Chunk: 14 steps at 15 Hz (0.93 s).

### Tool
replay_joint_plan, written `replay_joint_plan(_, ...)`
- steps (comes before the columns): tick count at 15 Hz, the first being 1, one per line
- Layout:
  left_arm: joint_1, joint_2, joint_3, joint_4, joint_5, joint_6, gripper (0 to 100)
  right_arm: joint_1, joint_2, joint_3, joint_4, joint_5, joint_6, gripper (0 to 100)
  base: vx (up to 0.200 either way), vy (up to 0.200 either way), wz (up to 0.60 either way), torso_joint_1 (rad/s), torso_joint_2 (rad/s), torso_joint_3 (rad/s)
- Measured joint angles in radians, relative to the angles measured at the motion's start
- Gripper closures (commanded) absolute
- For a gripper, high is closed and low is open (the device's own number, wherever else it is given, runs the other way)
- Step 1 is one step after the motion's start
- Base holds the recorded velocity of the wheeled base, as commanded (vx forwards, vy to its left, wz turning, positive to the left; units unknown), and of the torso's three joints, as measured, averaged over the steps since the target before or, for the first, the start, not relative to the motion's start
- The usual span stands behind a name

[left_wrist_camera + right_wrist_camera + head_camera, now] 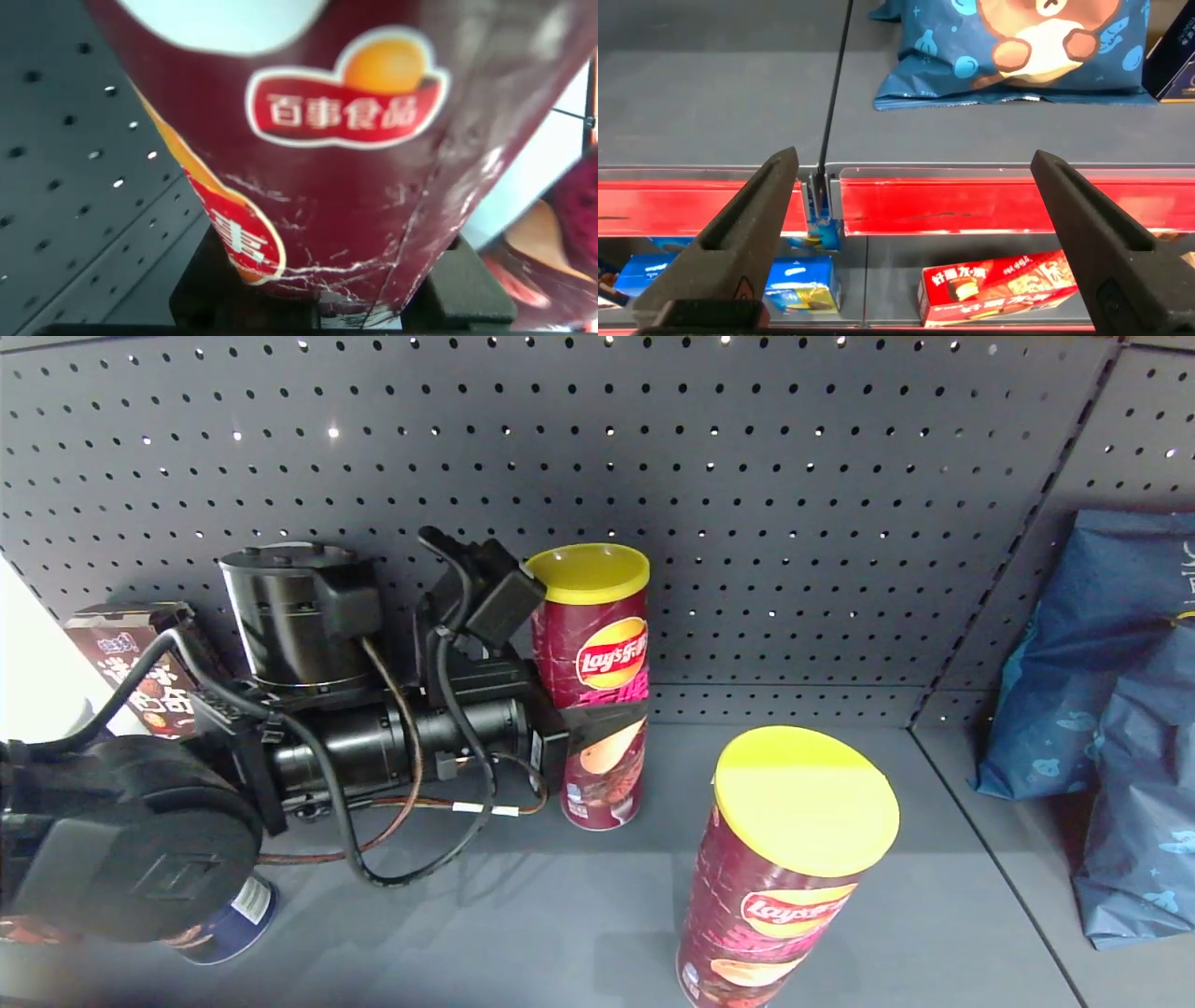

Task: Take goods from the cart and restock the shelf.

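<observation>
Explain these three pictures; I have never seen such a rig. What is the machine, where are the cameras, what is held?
It is a two-armed robot restocking a shelf. The head view looks down from its head: the left gripper is shut around an upright chip can near the pegboard back of that shelf. A second chip can stands nearer the front, blue bags lie at the right, a brown box at the left. The left wrist view shows the held can close up. The right wrist view looks past the open, empty right gripper at a blue bear bag and a red box below.
</observation>
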Motion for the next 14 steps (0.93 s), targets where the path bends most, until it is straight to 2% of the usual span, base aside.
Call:
replay_joint_plan(2,-0.001,0.044,-0.035,-0.004,-0.016,0.001,100,0.0,0.0,0.0,0.0,0.0,0.0,0,0.0,0.0,0.0,0.0,0.0,0.0)
replay_joint_plan(14,-0.016,0.214,-0.208,-0.004,-0.018,0.003,100,0.0,0.0,0.0,0.0,0.0,0.0,0,0.0,0.0,0.0,0.0,0.0,0.0)
